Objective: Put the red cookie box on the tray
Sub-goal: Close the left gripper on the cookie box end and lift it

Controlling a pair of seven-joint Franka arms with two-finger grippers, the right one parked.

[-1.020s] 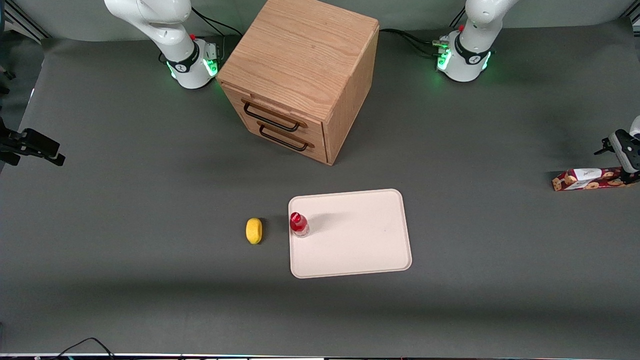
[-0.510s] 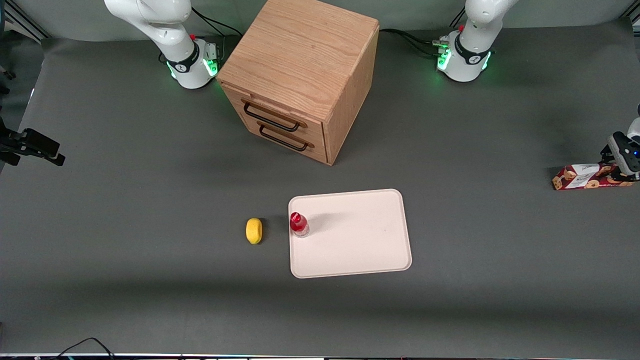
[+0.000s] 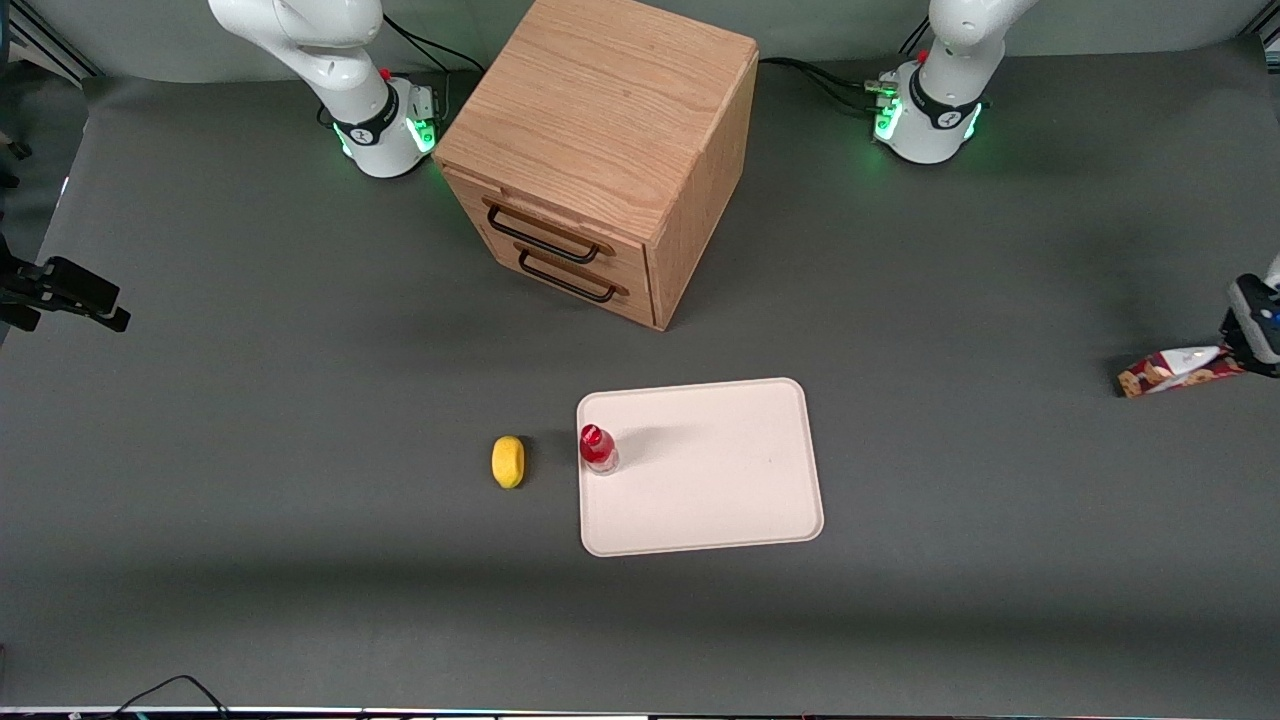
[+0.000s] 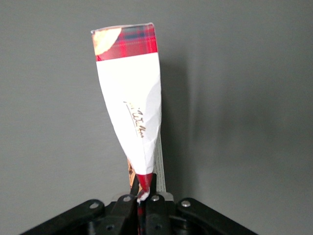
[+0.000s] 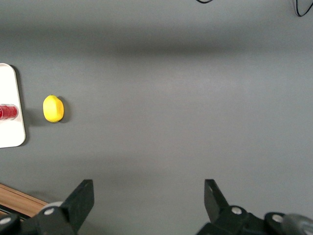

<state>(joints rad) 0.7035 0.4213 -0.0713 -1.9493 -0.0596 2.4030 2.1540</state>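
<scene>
The red cookie box [image 3: 1175,369] hangs tilted at the working arm's end of the table, one end pinched flat in my left gripper [image 3: 1243,352]. In the left wrist view the box [image 4: 131,107] shows its white label and plaid end, and the gripper [image 4: 142,193] is shut on its crushed near end. The pale beige tray [image 3: 720,470] lies flat mid-table, well away toward the parked arm's end from the box.
A small red-capped bottle [image 3: 597,448] stands on the tray's edge. A yellow lemon-like object [image 3: 508,461] lies beside the tray. The wooden drawer cabinet [image 3: 600,150] stands farther from the front camera than the tray, its two drawers shut.
The gripper has closed on the box's end and raised it. The box went from lying flat to tilted, with its free end low, and shifted slightly toward the table's edge.
</scene>
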